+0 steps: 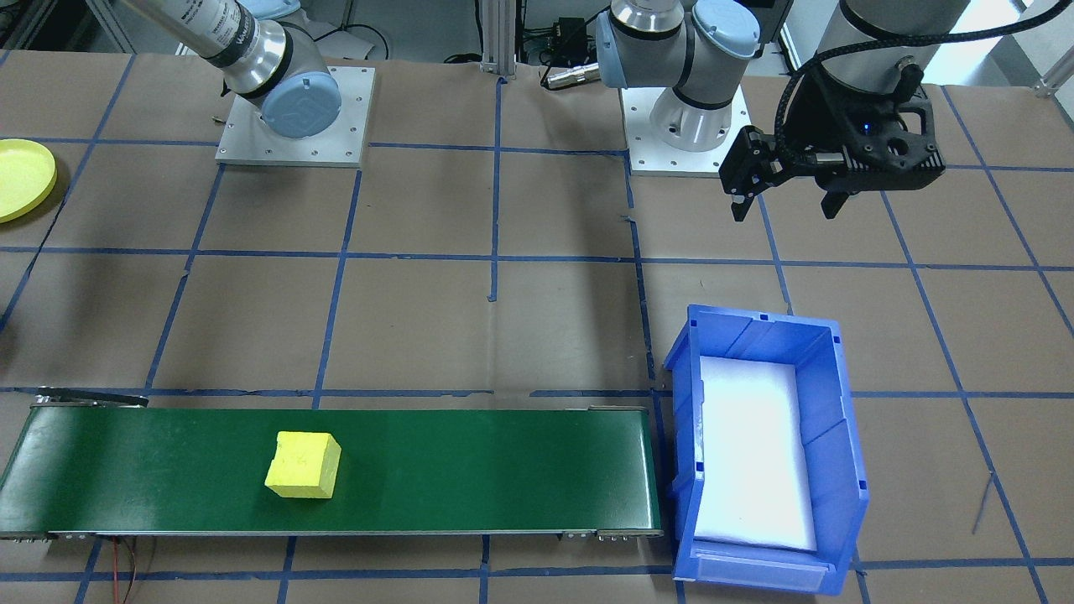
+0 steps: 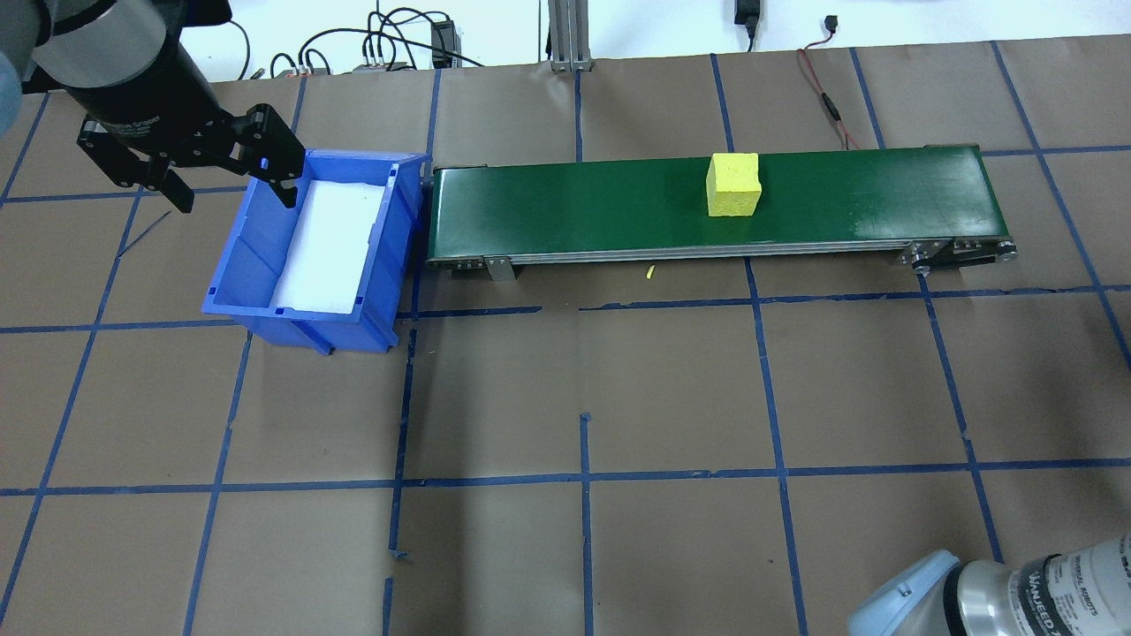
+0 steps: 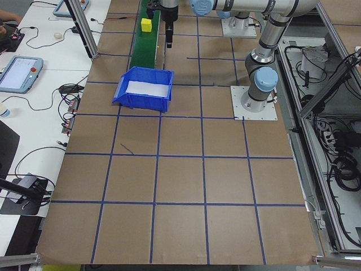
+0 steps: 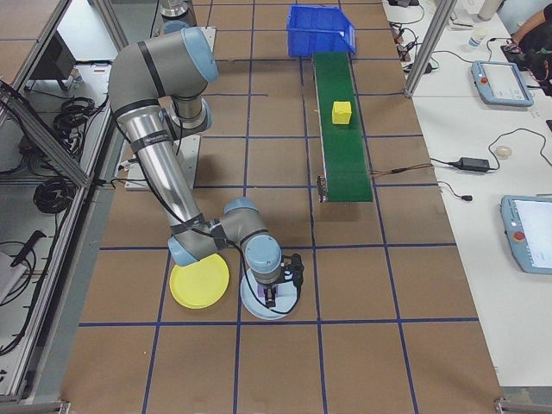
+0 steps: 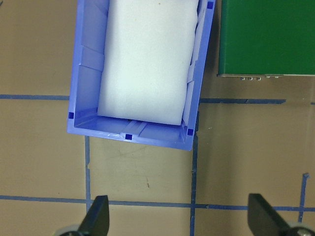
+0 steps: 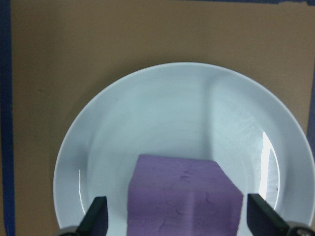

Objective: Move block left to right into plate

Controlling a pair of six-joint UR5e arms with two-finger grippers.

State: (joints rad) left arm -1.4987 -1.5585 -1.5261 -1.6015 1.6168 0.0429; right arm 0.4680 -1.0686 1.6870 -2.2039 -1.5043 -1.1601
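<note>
Yellow block [image 1: 303, 464] sits on the green belt [image 1: 470, 470], well apart from the yellow plate [image 4: 199, 282]; right gripper [image 6: 174, 219] spread wide astride a purple block [image 6: 184, 196] in a white plate [image 6: 162, 113]; left gripper [image 5: 177, 216] wide beside the bin [image 1: 847, 436]

Robotics lab: taped table [image 2: 565, 397], conveyor [image 2: 707, 199]

Left wrist-mounted view. A blue rectangular plastic bin [image 5: 139, 130] with a white foam-like lining [image 5: 147, 59] fills the upper centre, slightly rotated. One end of a dark green conveyor belt [image 5: 268, 37] occupies the upper right, just beside the bin. Brown paper-covered table [image 5: 44, 147] crossed by blue tape lines [image 5: 147, 202]. Two black fingertips [image 5: 97, 216] of the left gripper [image 5: 178, 219] stand wide apart at the lower edge.
</note>
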